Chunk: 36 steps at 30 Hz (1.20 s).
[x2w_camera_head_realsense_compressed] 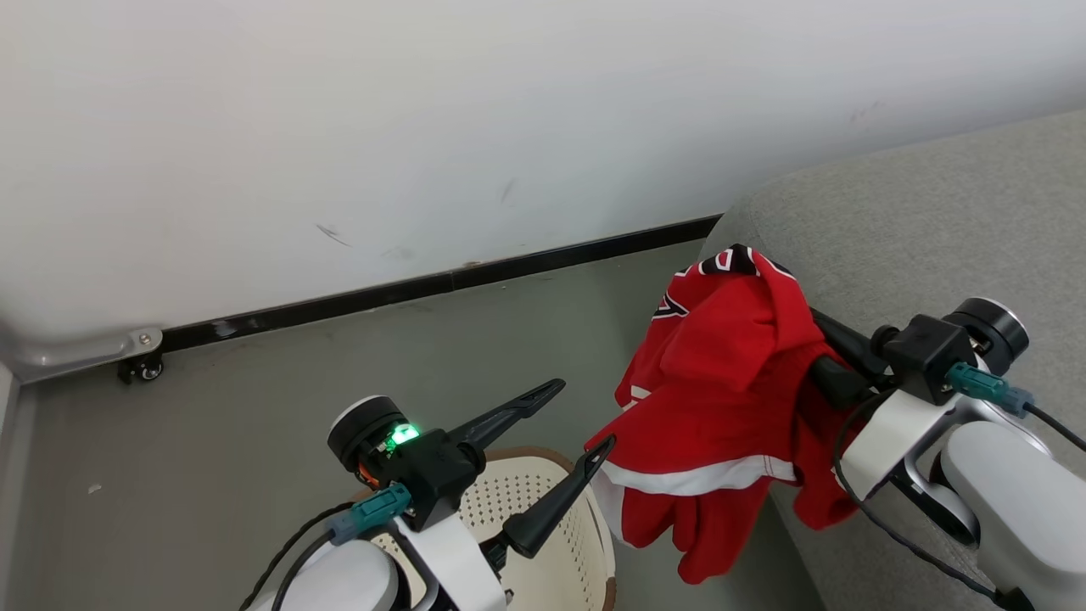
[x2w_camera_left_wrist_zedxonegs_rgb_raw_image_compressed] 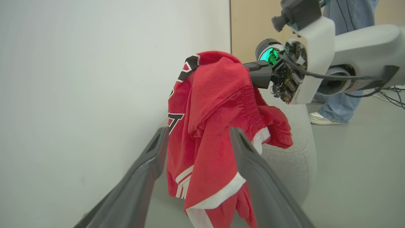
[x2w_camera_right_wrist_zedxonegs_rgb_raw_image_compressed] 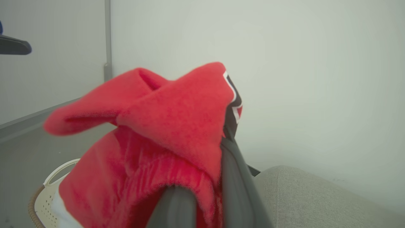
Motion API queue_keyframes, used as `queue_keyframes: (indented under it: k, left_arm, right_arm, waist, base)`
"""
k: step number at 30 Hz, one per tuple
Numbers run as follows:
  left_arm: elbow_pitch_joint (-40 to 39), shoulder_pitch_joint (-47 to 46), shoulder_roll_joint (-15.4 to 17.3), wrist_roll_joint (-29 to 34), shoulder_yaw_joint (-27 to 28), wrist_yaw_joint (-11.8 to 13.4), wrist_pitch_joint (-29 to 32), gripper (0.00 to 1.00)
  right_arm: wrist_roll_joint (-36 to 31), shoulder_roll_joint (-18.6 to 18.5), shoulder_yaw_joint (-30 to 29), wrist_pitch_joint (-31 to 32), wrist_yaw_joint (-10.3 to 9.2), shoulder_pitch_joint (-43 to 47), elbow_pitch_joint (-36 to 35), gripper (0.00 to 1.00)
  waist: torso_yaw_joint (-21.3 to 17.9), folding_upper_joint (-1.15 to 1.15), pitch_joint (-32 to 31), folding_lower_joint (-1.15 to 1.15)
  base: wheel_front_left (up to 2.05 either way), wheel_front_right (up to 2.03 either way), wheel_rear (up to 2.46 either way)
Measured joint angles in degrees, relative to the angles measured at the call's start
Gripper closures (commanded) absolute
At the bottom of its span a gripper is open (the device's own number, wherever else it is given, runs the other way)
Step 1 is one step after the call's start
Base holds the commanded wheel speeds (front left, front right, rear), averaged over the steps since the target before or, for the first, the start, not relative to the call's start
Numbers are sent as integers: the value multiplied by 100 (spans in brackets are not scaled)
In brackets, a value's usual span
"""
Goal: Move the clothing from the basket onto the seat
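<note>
Mid-transfer: clothing (x2w_camera_head_realsense_compressed: 721,399) out of basket (x2w_camera_head_realsense_compressed: 551,509), short of seat (x2w_camera_head_realsense_compressed: 916,221).
Head view: it hangs at 9 o'clock from the right gripper (x2w_camera_head_realsense_compressed: 831,350), jaws closed on it; left gripper (x2w_camera_head_realsense_compressed: 585,414), jaws open, over the basket. Left wrist view: it dangles beside the seat. Right wrist view: clothing only draped over fingers (x2w_camera_right_wrist_zedxonegs_rgb_raw_image_compressed: 235,177); may slip off.

Lettering (x2w_camera_left_wrist_zedxonegs_rgb_raw_image_compressed: 175,120) in sight on the clothing (x2w_camera_left_wrist_zedxonegs_rgb_raw_image_compressed: 215,104) hanging from my right claw: black characters edged in white, crumpled into the folds. Left of centre in my left wrist view, one shape looks like a slanted T. At the top of the bundle there's just a fragment. In the head view, right of centre, more broken strokes. No whole word or number readable.
</note>
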Motion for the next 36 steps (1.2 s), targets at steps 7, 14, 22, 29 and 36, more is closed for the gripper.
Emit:
queue_keyframes:
  k: [7,14,22,29,36]
  left_arm:
    - [-81,-28,11,-112,-112,0,-1,0]
    - [-166,-31,37,-197,-244,0,-23,0]
    - [-254,-31,114,-250,-299,0,-24,0]
    - [-325,-66,160,-261,-288,0,-23,0]
    - [-410,-139,185,-301,-240,0,-22,0]
  right_arm:
    - [-22,-29,-108,-9,0,149,-66,100]
    - [-60,-109,-244,-10,0,306,-131,100]
    - [-67,-183,-422,-11,0,419,-231,100]
    - [-66,-299,-688,-10,0,419,-310,100]
    - [-55,-400,-892,-8,0,381,-322,100]
  waist:
    - [-150,0,-12,0]
    - [-323,0,-44,0]
    - [-510,0,-48,0]
    - [-618,0,68,0]
    - [-665,0,262,0]
  base:
    - [0,0,0]
    - [0,0,0]
    - [0,0,0]
    - [0,0,0]
    - [0,0,0]
